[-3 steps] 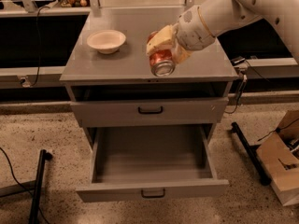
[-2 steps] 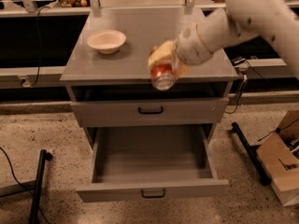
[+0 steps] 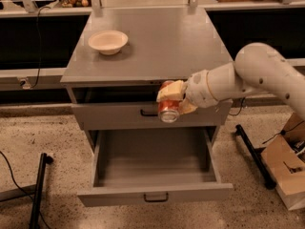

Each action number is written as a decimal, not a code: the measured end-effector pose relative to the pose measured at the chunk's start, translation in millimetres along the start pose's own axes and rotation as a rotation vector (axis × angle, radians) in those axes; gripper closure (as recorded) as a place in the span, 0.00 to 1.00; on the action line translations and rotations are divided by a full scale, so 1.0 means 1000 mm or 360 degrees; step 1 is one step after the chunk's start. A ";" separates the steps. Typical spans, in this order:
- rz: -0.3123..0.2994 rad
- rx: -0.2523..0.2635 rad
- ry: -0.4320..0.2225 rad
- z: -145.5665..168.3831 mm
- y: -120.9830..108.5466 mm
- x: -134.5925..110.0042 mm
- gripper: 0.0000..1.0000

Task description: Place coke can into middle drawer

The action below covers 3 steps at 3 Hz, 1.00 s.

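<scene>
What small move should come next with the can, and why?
Probably lower it straight down. The tool holds the coke can in front of the upper drawer front, above the open middle drawer, which is pulled out beneath it. Release only once the can is inside the drawer walls.

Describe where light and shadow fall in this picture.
Camera view: the round beige bowl casts a soft shadow on the grey metal cabinet top; the gripper, in front of the upper drawer, holds the red-and-white aluminium coke can, whose silver end glints; the open grey middle drawer is dim at its back.
</scene>
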State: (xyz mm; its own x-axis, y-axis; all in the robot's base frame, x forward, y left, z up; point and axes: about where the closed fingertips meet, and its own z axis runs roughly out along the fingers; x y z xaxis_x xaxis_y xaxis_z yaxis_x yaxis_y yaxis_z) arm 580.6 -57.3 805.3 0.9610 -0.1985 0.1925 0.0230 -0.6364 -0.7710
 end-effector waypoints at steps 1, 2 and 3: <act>0.0012 0.0008 0.0020 0.001 0.003 0.000 1.00; 0.0076 0.0025 -0.0083 0.038 0.041 -0.009 1.00; 0.0130 0.0084 -0.0158 0.080 0.099 -0.026 1.00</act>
State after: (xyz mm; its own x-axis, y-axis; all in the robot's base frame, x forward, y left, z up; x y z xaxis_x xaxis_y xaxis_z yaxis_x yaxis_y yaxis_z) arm 579.6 -55.2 675.2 0.9828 -0.1716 0.0689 -0.0443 -0.5806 -0.8130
